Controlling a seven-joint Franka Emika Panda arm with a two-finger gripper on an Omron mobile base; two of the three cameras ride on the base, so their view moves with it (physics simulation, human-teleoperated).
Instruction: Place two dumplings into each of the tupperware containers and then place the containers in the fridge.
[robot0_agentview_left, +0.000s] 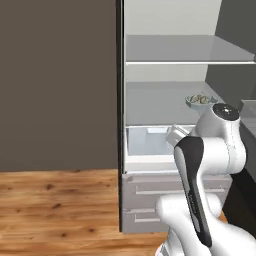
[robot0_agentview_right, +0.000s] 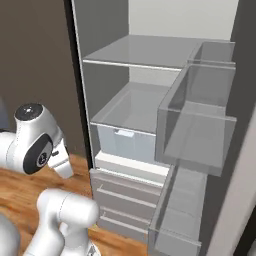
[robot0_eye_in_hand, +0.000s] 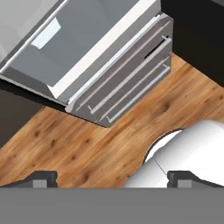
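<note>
Wood-grain floor (robot0_eye_in_hand: 109, 140) lies under the gripper (robot0_eye_in_hand: 112, 179), whose two dark fingertips (robot0_eye_in_hand: 41, 178) stand far apart at the bottom of the hand view, as wide as they go, with nothing between them and nothing touched. The hand looks down at the floor and at the fridge's lower front, where pale drawers (robot0_eye_in_hand: 127, 74) with long bar handles run slantwise across the picture.

The fridge (robot0_agentview_left: 170, 100) stands open. From the left base view, its white inside shows a glass shelf (robot0_agentview_left: 190, 61) high up, a second shelf below, and a pale drawer (robot0_agentview_left: 147, 142) under that. A container (robot0_agentview_left: 200, 101) sits on the second shelf, toward its right side near the wall, with small tan dumplings (robot0_agentview_left: 202, 99) inside it; how many I cannot tell. The arm's white elbow (robot0_agentview_left: 220, 140) rises in front of the fridge's lower right, partly covering the drawer.

From the right base view, the open door (robot0_agentview_right: 200, 130) carries clear grey bins, and the drawers (robot0_agentview_right: 125, 195) stack at the bottom. The arm (robot0_agentview_right: 32, 140) stands left of the fridge, over the floor.
</note>
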